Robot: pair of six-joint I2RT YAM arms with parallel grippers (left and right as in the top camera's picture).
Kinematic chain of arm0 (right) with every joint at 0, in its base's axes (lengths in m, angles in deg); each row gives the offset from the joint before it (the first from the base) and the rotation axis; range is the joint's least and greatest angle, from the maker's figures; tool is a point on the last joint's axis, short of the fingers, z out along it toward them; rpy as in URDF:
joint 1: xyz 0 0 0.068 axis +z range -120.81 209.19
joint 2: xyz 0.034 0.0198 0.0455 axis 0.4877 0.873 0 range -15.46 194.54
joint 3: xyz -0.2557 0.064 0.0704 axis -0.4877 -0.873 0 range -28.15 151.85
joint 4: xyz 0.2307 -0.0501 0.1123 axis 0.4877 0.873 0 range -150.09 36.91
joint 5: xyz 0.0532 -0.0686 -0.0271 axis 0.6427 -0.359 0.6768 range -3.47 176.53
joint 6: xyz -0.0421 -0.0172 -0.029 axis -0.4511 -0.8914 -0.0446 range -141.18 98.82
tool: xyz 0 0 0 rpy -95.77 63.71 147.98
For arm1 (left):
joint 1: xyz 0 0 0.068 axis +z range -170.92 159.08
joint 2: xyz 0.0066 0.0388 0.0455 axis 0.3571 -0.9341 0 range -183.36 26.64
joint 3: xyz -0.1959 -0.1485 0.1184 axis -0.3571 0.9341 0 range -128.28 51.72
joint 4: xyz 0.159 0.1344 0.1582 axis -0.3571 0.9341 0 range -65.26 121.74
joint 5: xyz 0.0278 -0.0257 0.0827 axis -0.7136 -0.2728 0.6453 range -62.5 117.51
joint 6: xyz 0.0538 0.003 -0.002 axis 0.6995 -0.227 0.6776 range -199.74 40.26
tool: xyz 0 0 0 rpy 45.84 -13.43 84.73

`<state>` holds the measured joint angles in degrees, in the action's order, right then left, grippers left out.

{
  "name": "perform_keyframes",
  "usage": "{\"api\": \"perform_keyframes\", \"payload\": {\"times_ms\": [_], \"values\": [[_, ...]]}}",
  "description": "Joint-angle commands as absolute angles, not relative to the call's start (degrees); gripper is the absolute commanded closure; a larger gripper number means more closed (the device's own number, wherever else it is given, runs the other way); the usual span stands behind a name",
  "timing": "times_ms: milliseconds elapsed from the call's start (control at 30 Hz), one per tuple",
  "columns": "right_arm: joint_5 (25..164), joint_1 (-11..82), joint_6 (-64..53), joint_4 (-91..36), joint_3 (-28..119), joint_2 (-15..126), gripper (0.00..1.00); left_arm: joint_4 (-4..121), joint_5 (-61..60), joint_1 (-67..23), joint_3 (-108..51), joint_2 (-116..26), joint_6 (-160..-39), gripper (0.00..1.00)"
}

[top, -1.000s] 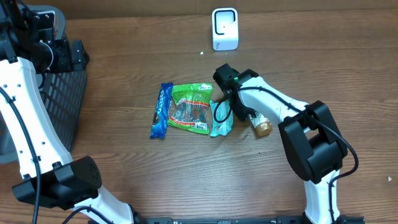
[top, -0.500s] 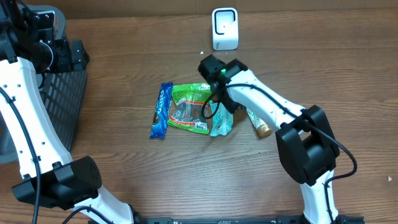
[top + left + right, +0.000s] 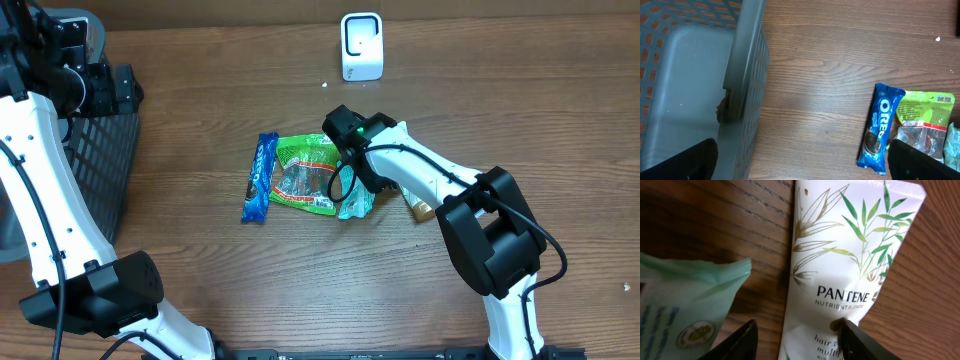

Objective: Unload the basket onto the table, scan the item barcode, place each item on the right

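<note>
Left gripper (image 3: pixel 802 150) hangs wide open above the mesh basket (image 3: pixel 100 170) at far left. Mid-table lie an Oreo pack (image 3: pixel 260 178), green bag (image 3: pixel 305 175), teal packet (image 3: pixel 355 205) and Pantene tube (image 3: pixel 855 255). The right gripper (image 3: pixel 797 325) is open, its fingers straddling the tube's left edge without gripping it.

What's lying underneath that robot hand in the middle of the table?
A white Pantene tube lies on the wooden table under the right gripper, with a pale green packet beside it. From overhead the arm covers most of the tube; only its brown cap and parts of its white body show.

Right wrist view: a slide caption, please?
Open right hand poised over a Pantene tube, teal packet beside it.
</note>
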<state>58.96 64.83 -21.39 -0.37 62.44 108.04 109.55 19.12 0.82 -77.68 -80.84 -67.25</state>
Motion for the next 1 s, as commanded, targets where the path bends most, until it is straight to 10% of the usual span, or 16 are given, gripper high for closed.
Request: {"api": "perform_keyframes", "payload": {"times_ms": [0,200,400,700,967], "values": [[61.08,64.35,-20.93,-2.42,59.38,107.99,0.48,109.55,18.49,0.34,-77.77,-79.75,-66.02,0.00],[61.08,62.80,-20.93,-6.36,54.79,107.99,0.57,109.55,18.49,0.34,-77.77,-79.75,-66.02,0.00],[60.44,61.99,-20.90,-9.81,51.09,107.99,0.96,109.55,18.49,0.34,-77.77,-79.75,-66.02,0.01],[68.55,62.14,-16.23,-5.29,58.31,105.83,0.96,109.55,18.49,0.34,-77.77,-79.75,-66.02,0.00],[110.80,50.40,-17.80,0.18,69.06,97.88,0.96,109.55,18.49,0.34,-77.77,-79.75,-66.02,0.00]]}}
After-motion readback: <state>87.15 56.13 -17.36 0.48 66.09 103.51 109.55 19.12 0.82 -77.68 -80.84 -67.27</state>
